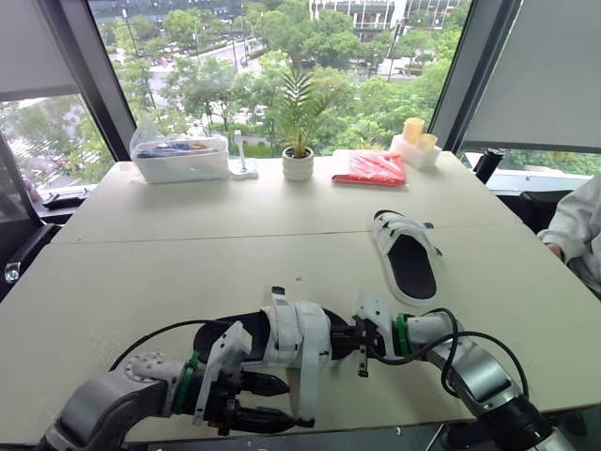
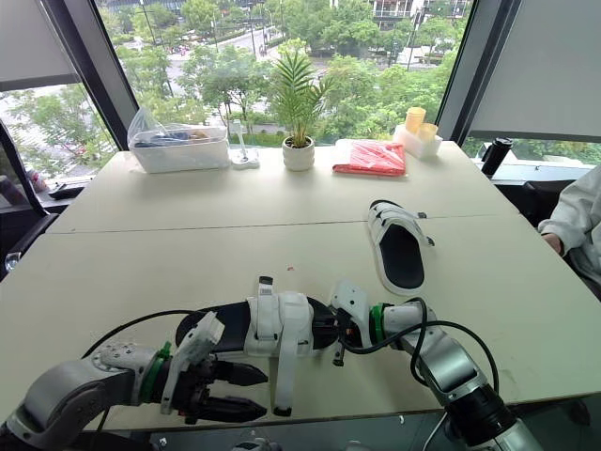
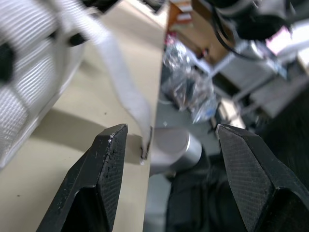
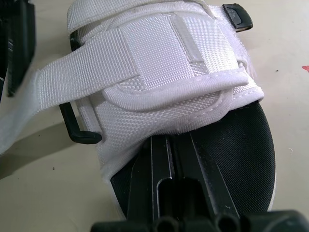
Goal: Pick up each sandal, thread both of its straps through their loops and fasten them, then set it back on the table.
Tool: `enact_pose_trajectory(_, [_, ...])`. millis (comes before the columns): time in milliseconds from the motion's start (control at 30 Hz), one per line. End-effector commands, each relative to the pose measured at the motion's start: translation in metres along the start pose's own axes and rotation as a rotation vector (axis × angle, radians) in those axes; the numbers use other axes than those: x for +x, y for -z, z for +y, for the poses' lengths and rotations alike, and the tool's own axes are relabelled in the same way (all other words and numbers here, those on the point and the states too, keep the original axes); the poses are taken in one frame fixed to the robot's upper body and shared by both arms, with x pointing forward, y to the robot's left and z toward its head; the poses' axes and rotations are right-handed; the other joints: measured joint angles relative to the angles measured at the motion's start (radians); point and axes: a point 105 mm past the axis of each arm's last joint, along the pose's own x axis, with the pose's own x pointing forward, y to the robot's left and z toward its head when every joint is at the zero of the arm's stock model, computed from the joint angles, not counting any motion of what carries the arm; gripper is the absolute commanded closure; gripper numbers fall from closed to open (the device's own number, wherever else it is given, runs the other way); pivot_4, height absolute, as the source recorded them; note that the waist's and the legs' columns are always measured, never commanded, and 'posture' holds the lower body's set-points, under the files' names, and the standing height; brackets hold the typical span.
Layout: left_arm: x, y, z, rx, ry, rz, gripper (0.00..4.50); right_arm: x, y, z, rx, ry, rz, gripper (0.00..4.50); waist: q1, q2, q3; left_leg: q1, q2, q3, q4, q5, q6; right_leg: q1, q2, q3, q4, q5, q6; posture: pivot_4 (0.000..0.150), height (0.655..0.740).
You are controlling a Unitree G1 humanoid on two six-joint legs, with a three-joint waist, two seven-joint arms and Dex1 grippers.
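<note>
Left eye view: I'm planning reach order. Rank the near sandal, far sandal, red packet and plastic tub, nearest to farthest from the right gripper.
1. near sandal, gripped by the right gripper, at the front.
2. far sandal, ahead, slightly right.
3. red packet, at the back, straight ahead.
4. plastic tub, back left.

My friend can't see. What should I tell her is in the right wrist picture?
A white sandal with a black sole lies close up on a tan table. One white strap lies over a black loop, its end loose. The right gripper rests on the sole, jaws together.
</note>
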Motion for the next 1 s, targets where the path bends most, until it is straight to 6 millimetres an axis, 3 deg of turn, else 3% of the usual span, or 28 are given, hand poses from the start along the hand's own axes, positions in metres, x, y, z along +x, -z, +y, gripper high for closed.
enact_pose_trajectory(33, [0.000, 0.003, 0.005, -0.054, -0.003, -0.001, 1.45, 0.003, 0.010, 0.003, 0.029, -0.012, 0.032, 4.50, 0.000, 0.000, 0.000, 0.000, 0.000, 0.000, 0.000, 0.000, 0.000, 0.000, 0.000, 0.000, 0.000, 0.000, 0.000, 0.150, 0.7400])
enact_pose_trajectory(133, [0.005, 0.013, 0.011, -0.101, 0.003, -0.001, 1.45, 0.002, 0.010, 0.003, 0.029, -0.012, 0.033, 4.50, 0.000, 0.000, 0.000, 0.000, 0.000, 0.000, 0.000, 0.000, 0.000, 0.000, 0.000, 0.000, 0.000, -0.001, -0.002, 0.150, 0.7400])
enact_pose_trajectory(167, [0.006, 0.016, 0.013, -0.106, 0.004, -0.003, 1.68, 0.002, 0.010, 0.003, 0.030, -0.011, 0.033, 4.50, 0.000, 0.000, 0.000, 0.000, 0.000, 0.000, 0.000, 0.000, 0.000, 0.000, 0.000, 0.000, 0.000, -0.001, -0.003, 0.150, 0.7400])
enact_pose_trajectory(233, [0.011, 0.022, 0.017, -0.120, 0.009, -0.011, 2.35, 0.001, 0.010, 0.004, 0.031, -0.010, 0.033, 4.50, 0.001, 0.001, 0.000, 0.000, 0.000, 0.000, 0.000, 0.000, 0.000, 0.000, 0.000, 0.000, 0.000, -0.002, -0.003, 0.150, 0.7400])
enact_pose_trajectory(367, [0.018, 0.024, 0.021, -0.129, 0.029, -0.030, 4.39, 0.001, 0.010, 0.005, 0.035, -0.010, 0.034, 4.50, 0.002, 0.001, -0.001, 0.000, 0.000, 0.000, 0.000, 0.000, 0.000, 0.000, -0.001, 0.000, 0.000, -0.002, -0.003, 0.150, 0.7400])
enact_pose_trajectory(567, [0.017, 0.024, 0.024, -0.152, 0.039, -0.038, 4.39, -0.003, 0.011, 0.008, 0.043, -0.008, 0.040, 4.50, 0.003, 0.003, -0.003, 0.001, 0.000, 0.000, 0.000, 0.000, 0.000, 0.001, -0.001, 0.000, -0.001, -0.002, -0.004, 0.150, 0.7400])
enact_pose_trajectory(667, [0.013, 0.026, 0.021, -0.156, 0.045, -0.029, 3.55, -0.003, 0.012, 0.009, 0.046, -0.007, 0.043, 4.50, 0.002, 0.003, -0.003, 0.000, 0.000, 0.000, 0.000, 0.000, 0.000, 0.001, -0.001, 0.000, -0.001, -0.002, -0.004, 0.150, 0.7400])
enact_pose_trajectory(900, [0.012, 0.011, 0.018, -0.158, 0.038, -0.076, 0.11, -0.003, 0.012, 0.009, 0.050, -0.007, 0.044, 4.50, 0.003, 0.004, -0.003, 0.000, 0.000, 0.000, 0.000, 0.000, 0.000, 0.001, -0.002, 0.000, -0.001, -0.002, -0.004, 0.150, 0.7400])
enact_pose_trajectory(1000, [0.018, 0.001, 0.018, -0.154, 0.041, -0.098, 0.11, -0.002, 0.012, 0.008, 0.048, -0.009, 0.044, 4.50, 0.003, 0.004, -0.003, 0.000, 0.000, 0.000, 0.000, 0.000, 0.000, 0.001, -0.002, 0.000, -0.001, -0.002, -0.004, 0.150, 0.7400])
